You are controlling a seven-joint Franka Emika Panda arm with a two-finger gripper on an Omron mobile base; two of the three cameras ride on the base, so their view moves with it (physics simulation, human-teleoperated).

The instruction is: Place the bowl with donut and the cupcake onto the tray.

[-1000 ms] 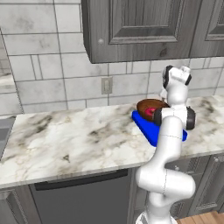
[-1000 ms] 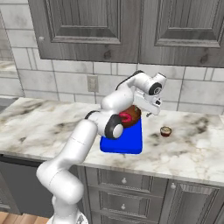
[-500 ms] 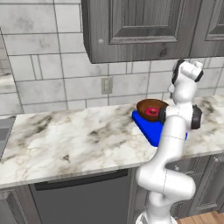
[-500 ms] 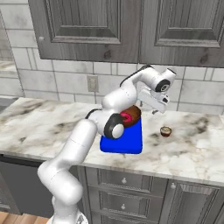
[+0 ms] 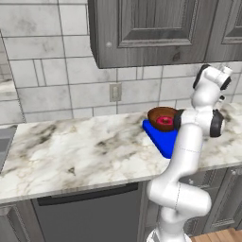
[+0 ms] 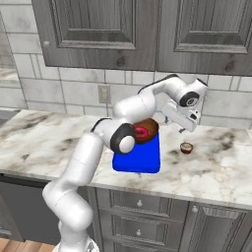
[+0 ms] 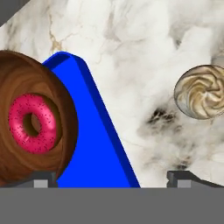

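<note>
The reddish-brown bowl [image 6: 147, 131] sits on the back part of the blue tray [image 6: 140, 158], with the pink donut [image 6: 141, 132] inside it. In the hand view, the bowl [image 7: 52, 109] and donut [image 7: 33, 123] are at the left, the tray [image 7: 94, 135] beside them. The cupcake [image 7: 202, 92] with cream swirl stands on bare marble at the right. That cupcake [image 6: 186, 147] is just right of the tray. My gripper [image 6: 180, 126] hangs open above the gap between tray and cupcake, holding nothing. Its fingertips [image 7: 43, 177] straddle the tray's edge. From the left, bowl [image 5: 162, 117] and tray [image 5: 159, 138] show beside my arm.
The marble counter [image 5: 80, 146] stretches far to the left, with a sink edge [image 5: 4, 142] at its end. Dark cabinets [image 6: 147, 29] hang low over the tiled wall, which carries an outlet [image 6: 103, 93]. The counter's front edge runs close below the tray.
The hand has lifted off the bowl and shifted right toward the cupcake, its jaws spreading slightly wider. Bowl and donut stay on the tray.
</note>
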